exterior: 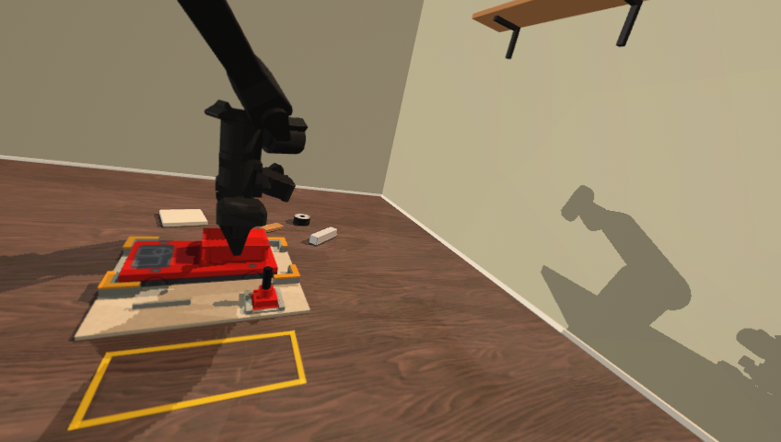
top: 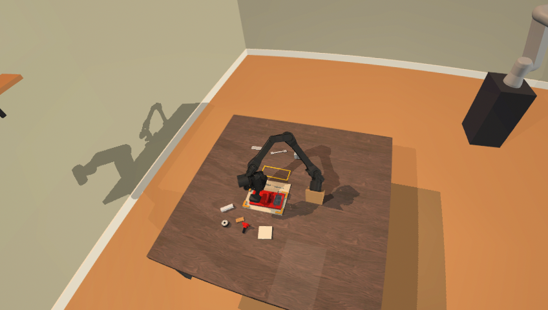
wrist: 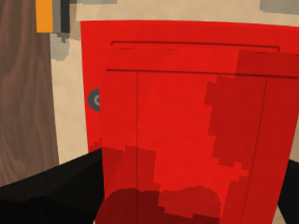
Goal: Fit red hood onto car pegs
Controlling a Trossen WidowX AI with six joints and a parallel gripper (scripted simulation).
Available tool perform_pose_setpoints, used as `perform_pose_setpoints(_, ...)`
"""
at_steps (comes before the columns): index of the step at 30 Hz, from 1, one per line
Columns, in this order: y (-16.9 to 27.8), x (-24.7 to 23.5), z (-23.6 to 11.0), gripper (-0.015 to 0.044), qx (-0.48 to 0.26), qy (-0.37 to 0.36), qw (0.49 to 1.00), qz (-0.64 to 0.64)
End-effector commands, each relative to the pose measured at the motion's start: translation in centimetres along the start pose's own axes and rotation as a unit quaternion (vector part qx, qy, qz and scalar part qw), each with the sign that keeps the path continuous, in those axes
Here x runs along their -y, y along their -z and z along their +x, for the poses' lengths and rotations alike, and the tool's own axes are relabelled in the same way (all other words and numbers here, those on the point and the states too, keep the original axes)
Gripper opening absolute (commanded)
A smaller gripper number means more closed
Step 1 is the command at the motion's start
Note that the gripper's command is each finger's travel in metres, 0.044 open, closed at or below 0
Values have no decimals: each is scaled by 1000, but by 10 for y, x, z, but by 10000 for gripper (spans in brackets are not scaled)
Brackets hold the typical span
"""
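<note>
The red hood (top: 265,196) (exterior: 212,249) (wrist: 187,117) is between the fingers of my gripper (top: 255,197) (exterior: 237,247) (wrist: 190,161), which is shut on it, one finger at each side. The hood is roughly level over one end of the red chassis (top: 273,206) (exterior: 186,270) (wrist: 90,51), with its lower edge close to the deck. The chassis sits in the beige jig (exterior: 114,317) (wrist: 67,117). In the wrist view a grey round fitting (wrist: 94,100) shows partly beside the hood's edge. The engine block and pegs are hidden; I cannot tell whether the hood touches the deck.
A red piece with a black post (exterior: 265,296) stands on the jig's near side. Orange corner stops (exterior: 122,284) (wrist: 44,16) rise around the chassis. A yellow outline (top: 277,168) (exterior: 188,405), white block (top: 227,207) (exterior: 323,235) and cream slab (top: 265,232) (exterior: 182,217) lie nearby.
</note>
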State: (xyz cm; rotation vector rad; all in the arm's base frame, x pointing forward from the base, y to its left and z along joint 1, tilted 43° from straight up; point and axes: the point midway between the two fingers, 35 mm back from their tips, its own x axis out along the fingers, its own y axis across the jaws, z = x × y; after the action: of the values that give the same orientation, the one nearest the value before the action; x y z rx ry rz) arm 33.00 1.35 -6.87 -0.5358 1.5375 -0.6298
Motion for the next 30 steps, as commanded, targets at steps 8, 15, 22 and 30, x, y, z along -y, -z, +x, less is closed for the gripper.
perform_pose_setpoints(8,0,0,3,0,0,1,1000,-1)
perform_pose_setpoints(15,0,0,3,131,-1,0,1000,0)
perform_pose_setpoints(22,0,0,3,315,-1,0,1000,0)
perform_pose_setpoints(30,0,0,-2,440,-1,0,1000,0)
